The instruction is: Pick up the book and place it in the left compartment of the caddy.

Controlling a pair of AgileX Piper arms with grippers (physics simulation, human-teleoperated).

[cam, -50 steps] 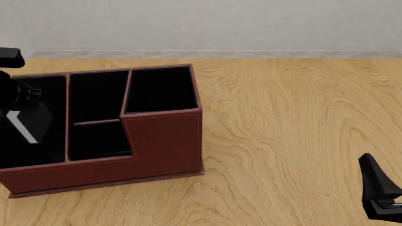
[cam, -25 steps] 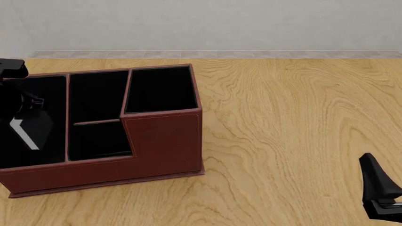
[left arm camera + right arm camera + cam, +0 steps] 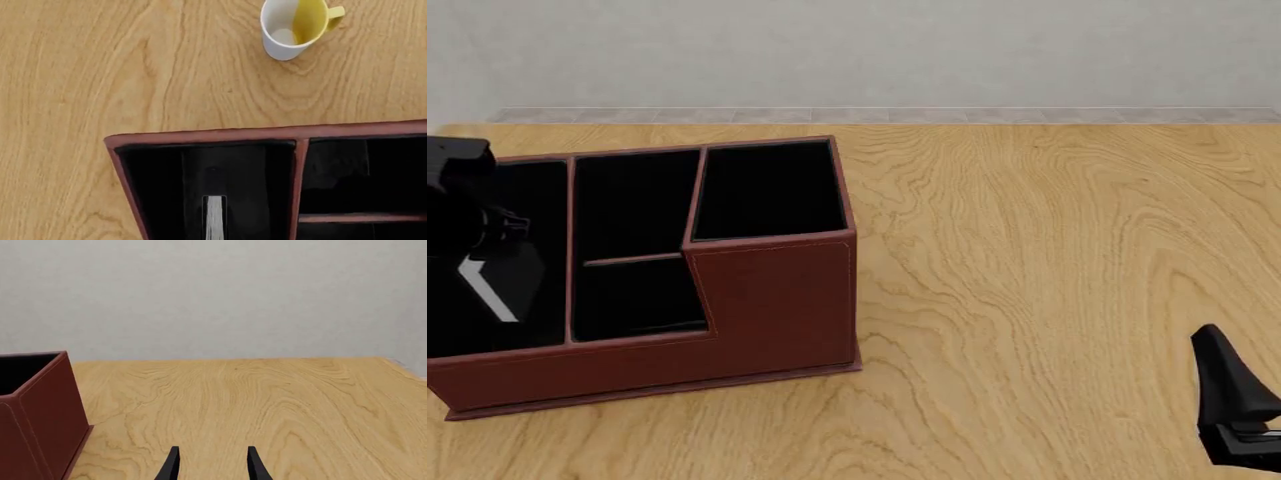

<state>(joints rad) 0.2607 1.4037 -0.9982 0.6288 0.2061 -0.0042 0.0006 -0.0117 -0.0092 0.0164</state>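
No lettering on caddy (image 3: 774, 300) or book (image 3: 213, 217) (left gripper's grip unclear); right gripper (image 3: 210, 465) parted, empty.

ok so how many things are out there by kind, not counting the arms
caddy: 1
book: 1
mug: 1
total: 3

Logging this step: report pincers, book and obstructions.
Left pincer above the left compartment, state unclear. Book standing on edge inside that bay of the caddy. Right pincer open, empty, low over bare table. Nothing obstructing.
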